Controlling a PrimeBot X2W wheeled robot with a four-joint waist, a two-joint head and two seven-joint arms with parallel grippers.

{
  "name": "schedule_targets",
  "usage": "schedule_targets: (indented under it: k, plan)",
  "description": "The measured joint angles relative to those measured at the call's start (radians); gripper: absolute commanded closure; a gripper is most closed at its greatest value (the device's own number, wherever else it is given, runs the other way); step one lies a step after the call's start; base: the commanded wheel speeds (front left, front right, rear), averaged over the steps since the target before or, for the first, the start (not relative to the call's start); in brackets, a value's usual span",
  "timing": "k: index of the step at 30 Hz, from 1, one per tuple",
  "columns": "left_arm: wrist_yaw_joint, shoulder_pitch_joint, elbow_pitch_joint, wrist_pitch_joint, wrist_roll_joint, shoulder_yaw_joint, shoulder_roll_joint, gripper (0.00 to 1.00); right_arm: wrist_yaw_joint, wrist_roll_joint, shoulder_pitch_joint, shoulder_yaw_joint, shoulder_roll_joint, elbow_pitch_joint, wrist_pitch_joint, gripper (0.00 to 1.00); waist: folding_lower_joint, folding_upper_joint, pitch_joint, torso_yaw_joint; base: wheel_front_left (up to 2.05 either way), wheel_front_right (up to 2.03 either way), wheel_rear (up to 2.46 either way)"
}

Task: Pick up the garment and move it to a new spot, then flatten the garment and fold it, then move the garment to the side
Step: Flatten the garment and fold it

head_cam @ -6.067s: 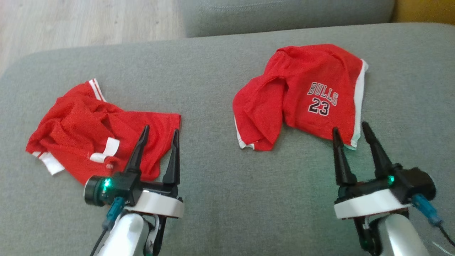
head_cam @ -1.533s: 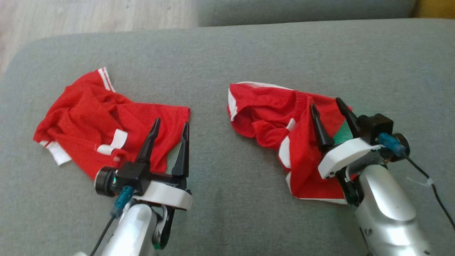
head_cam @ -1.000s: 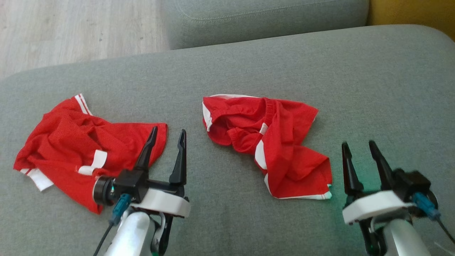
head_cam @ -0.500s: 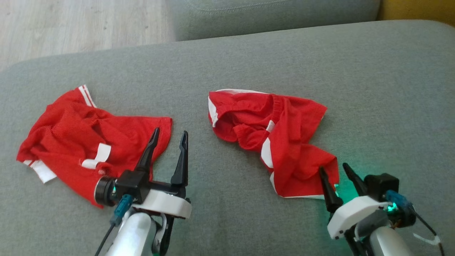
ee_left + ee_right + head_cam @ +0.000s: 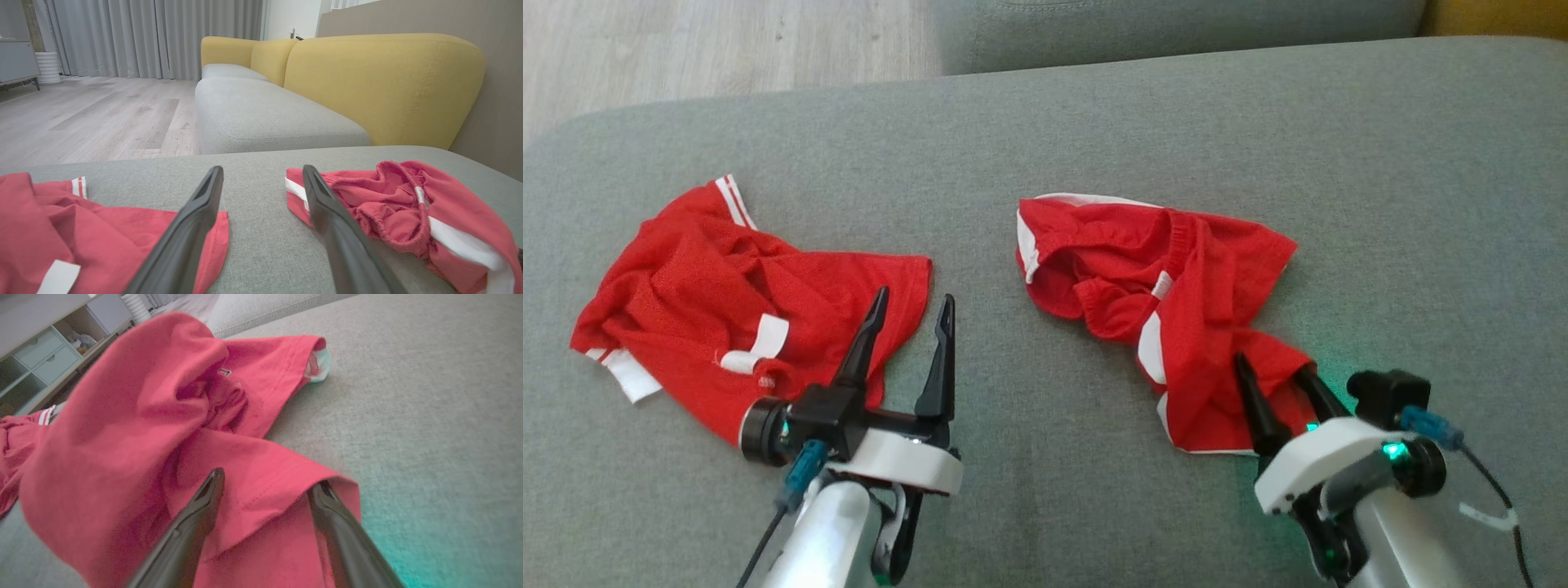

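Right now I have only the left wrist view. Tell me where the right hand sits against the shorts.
Observer: In the head view the right hand is at the near corner of the shorts, fingertips over the cloth.
Operator: Check whether it is shut.
Observer: No, open; the right wrist view shows a red fold between its fingers.
Operator: Describe that near edge.
Observer: The white-trimmed hem lies on the cushion, left of that hand.

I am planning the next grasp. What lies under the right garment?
The grey cushion shows all around the right garment; the crumpled folds cover what lies beneath. The open right gripper straddles a fold at its near corner.
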Motion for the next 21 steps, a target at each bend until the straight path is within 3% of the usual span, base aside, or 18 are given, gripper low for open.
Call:
schedule_targets:
  k: [1, 2, 3, 8, 15, 21]
  plan:
    - [0.000, -0.003, 0.000, 0.000, 0.000, 0.000, 0.000, 0.00, 0.000, 0.017, -0.010, 0.003, 0.000, 0.005, -0.007, 0.13, 0.0000, 0.0000, 0.001, 0.001, 0.00, 0.00, 0.00]
    - [0.000, -0.006, 0.000, 0.000, 0.000, 0.001, 0.000, 0.00, 0.000, 0.033, -0.019, 0.005, 0.000, 0.011, -0.015, 0.64, 0.0000, 0.0000, 0.002, 0.002, 0.00, 0.00, 0.00]
    - [0.000, -0.007, 0.000, 0.000, 0.000, 0.002, 0.000, 0.00, 0.000, 0.042, -0.028, 0.004, 0.000, 0.018, -0.023, 1.00, 0.0000, 0.0000, 0.003, 0.002, 0.00, 0.00, 0.00]
    - [0.000, -0.006, 0.002, 0.000, 0.002, 0.005, 0.000, 0.00, 0.000, 0.041, -0.046, -0.032, 0.000, 0.054, -0.064, 1.00, 0.0000, 0.0000, -0.005, 0.001, 0.00, 0.00, 0.00]
    - [0.000, -0.006, 0.004, 0.000, 0.002, 0.012, 0.000, 0.00, 0.000, -0.032, -0.058, -0.222, 0.000, 0.062, -0.083, 1.00, 0.0000, 0.0000, -0.027, -0.012, 0.00, 0.00, 0.00]
    - [0.001, -0.005, 0.003, 0.000, 0.001, 0.009, 0.000, 0.00, 0.000, -0.104, -0.082, -0.359, 0.001, 0.030, -0.022, 1.00, 0.0000, 0.0000, -0.033, -0.017, 0.00, 0.00, 0.00]
